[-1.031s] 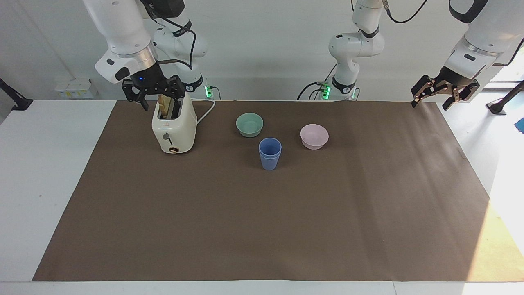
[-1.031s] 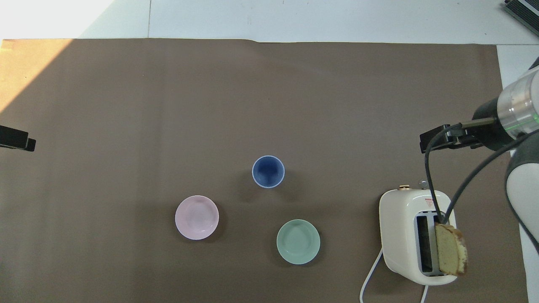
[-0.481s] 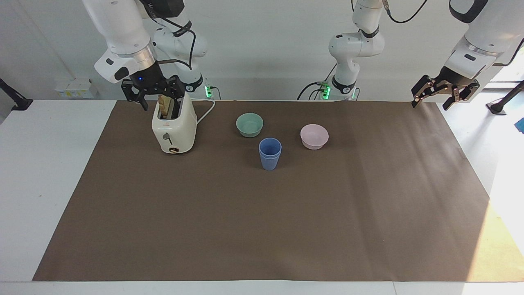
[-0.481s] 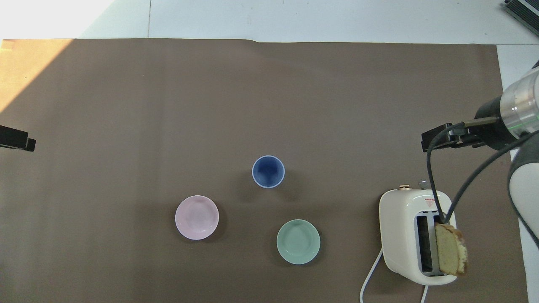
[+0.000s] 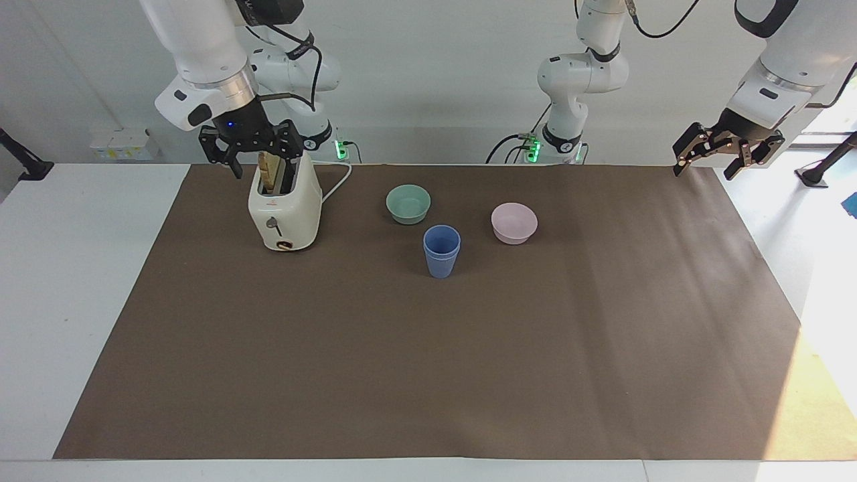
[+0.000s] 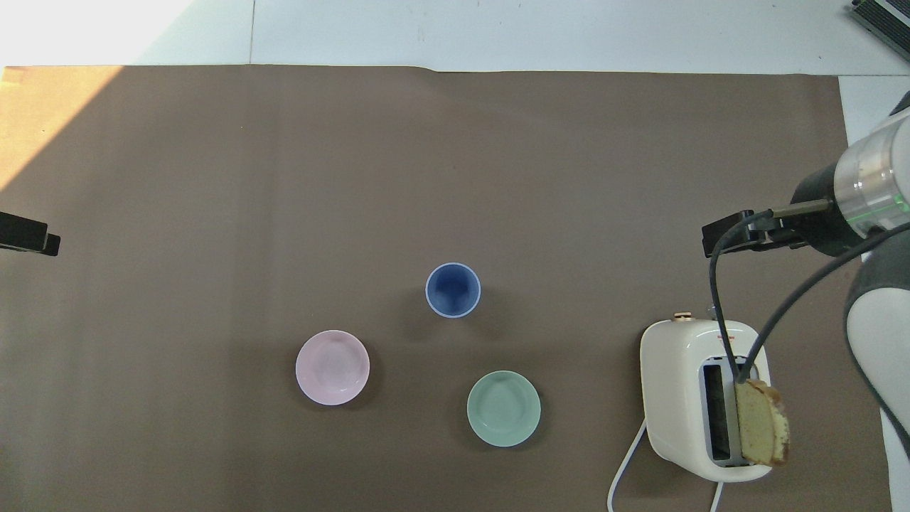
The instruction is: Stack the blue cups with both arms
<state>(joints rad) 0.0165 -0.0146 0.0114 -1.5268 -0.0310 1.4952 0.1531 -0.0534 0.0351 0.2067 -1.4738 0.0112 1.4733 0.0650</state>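
Observation:
The two blue cups (image 5: 441, 251) stand nested as one upright stack in the middle of the brown mat, also seen from above (image 6: 453, 289). No gripper touches them. My right gripper (image 5: 264, 164) hangs open high in the air beside the toaster, its fingers well away from the bread slice; from overhead the right gripper (image 6: 739, 233) shows as a black block. My left gripper (image 5: 703, 173) waits open in the air over the mat's corner at the left arm's end. Only the tip of that left gripper (image 6: 28, 238) reaches into the overhead view.
A cream toaster (image 5: 284, 207) holding a bread slice (image 6: 761, 423) stands at the right arm's end. Nearer to the robots than the cups sit a mint-green bowl (image 5: 408, 203) and a pink bowl (image 5: 513, 222). The toaster's white cord (image 5: 338, 184) trails toward the robots.
The right arm has shifted slightly beside the toaster. The cups, bowls and left arm have not moved.

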